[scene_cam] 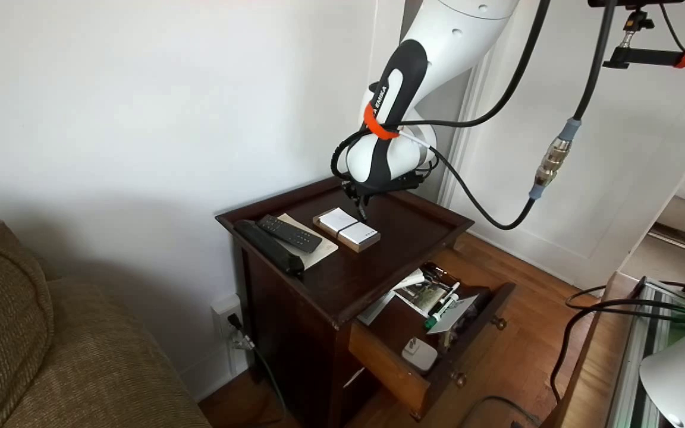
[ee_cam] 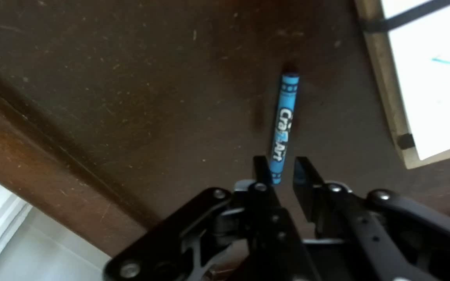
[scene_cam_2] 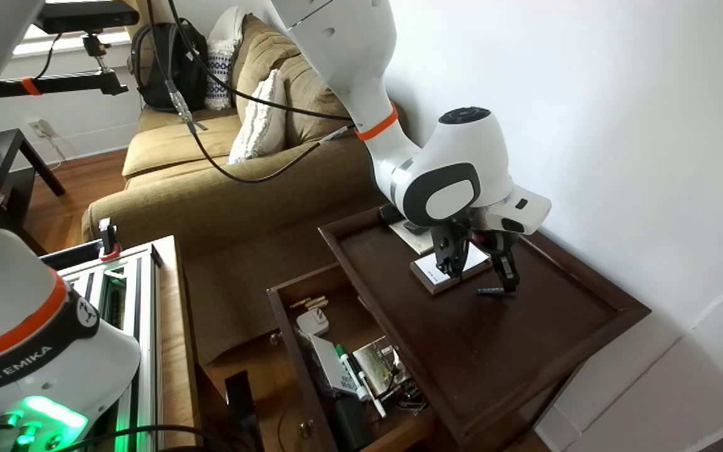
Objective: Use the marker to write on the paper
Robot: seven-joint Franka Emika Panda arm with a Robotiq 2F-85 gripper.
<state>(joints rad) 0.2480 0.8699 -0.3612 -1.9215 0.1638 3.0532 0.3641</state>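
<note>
A blue marker [ee_cam: 283,125] with "Cra-Z-Art" lettering lies on the dark wooden tabletop in the wrist view. It also shows in an exterior view [scene_cam_2: 489,291]. My gripper [ee_cam: 281,169] is partly open, and the marker's near end shows between its fingertips, closer to the left finger. I cannot tell whether they touch. The gripper is low over the tabletop in both exterior views [scene_cam: 363,217] [scene_cam_2: 483,281]. The white paper [ee_cam: 436,89] is strapped by a black band to a brown block beside the marker. It bears a short blue-green line. The paper also shows in an exterior view [scene_cam: 338,220].
A black remote [scene_cam: 289,233] lies on a beige envelope [scene_cam: 323,252], beside a long black bar-shaped object [scene_cam: 268,245]. The tabletop has a raised rim [scene_cam_2: 587,282] near the white wall. Below, an open drawer [scene_cam_2: 311,402] holds pens, cards and a white charger [scene_cam: 420,355].
</note>
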